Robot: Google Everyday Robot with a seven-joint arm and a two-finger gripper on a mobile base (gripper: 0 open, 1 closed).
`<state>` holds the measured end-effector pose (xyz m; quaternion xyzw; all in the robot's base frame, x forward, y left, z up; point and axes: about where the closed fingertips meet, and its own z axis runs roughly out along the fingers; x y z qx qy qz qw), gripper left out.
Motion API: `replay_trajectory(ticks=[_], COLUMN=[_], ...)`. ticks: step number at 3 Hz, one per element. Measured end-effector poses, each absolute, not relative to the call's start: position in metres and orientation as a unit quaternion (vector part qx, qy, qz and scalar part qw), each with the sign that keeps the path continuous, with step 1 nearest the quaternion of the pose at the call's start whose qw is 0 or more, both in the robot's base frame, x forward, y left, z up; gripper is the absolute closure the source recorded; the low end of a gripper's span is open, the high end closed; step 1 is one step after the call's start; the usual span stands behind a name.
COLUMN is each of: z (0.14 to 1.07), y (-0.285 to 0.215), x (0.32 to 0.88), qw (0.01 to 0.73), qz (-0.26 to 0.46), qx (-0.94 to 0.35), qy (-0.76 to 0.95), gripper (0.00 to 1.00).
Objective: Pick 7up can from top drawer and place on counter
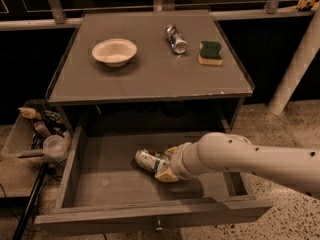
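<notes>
The 7up can (149, 161) lies on its side on the floor of the open top drawer (75, 164), near the middle. My gripper (167, 164) reaches in from the right on a thick white arm (250, 159). Its yellowish fingers (168, 175) sit on either side of the can's right end and hold it. The can rests on the drawer floor. The counter (150, 79) is above the drawer, directly behind it.
On the counter stand a white bowl (114, 51), a silver-blue can (176, 39) lying down and a green-yellow sponge (210, 52). The drawer front carries a small knob (159, 227). A bin of clutter (35, 134) sits on the floor at left, a white post (295, 59) at right.
</notes>
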<state>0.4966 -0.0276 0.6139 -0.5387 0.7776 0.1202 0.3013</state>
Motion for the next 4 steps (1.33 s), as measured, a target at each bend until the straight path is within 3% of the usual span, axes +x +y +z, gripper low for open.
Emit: replay_trajectory(ticks=[4], z=[0.769], y=[-0.051], x=[0.494], qw=[0.376], qz=[0.114], qx=[-0.566], qy=[0.725], gripper=[1.0])
